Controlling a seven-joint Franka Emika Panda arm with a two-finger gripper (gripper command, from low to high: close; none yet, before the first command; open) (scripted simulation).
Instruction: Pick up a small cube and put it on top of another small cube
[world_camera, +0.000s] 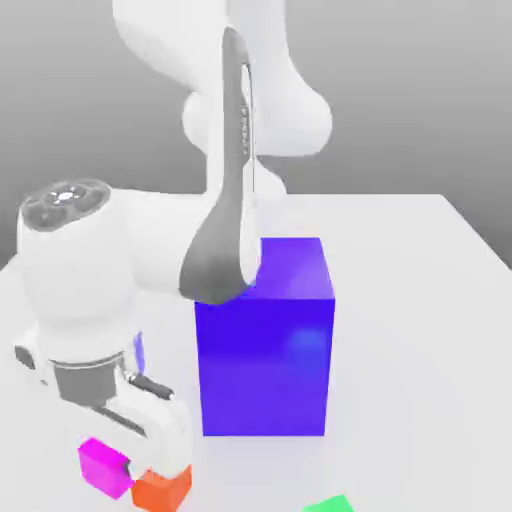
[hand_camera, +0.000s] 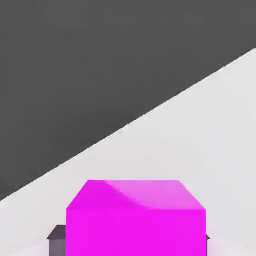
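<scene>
Gripper (world_camera: 125, 462) pinching the magenta cube (world_camera: 103, 466), apparently just beside the orange cube (world_camera: 160, 489). Cube faces equal; no long axis.

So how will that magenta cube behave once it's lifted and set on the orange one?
The magenta cube looks rigid and flat-faced, so it probably won't roll or sag. Being small, it likely lifts easily. The orange cube looks no wider, so an off-centre placement could tip it.

White table (world_camera: 420, 300) carries blue block (world_camera: 265, 350), orange cube (world_camera: 160, 490), green cube (world_camera: 330, 505).
</scene>
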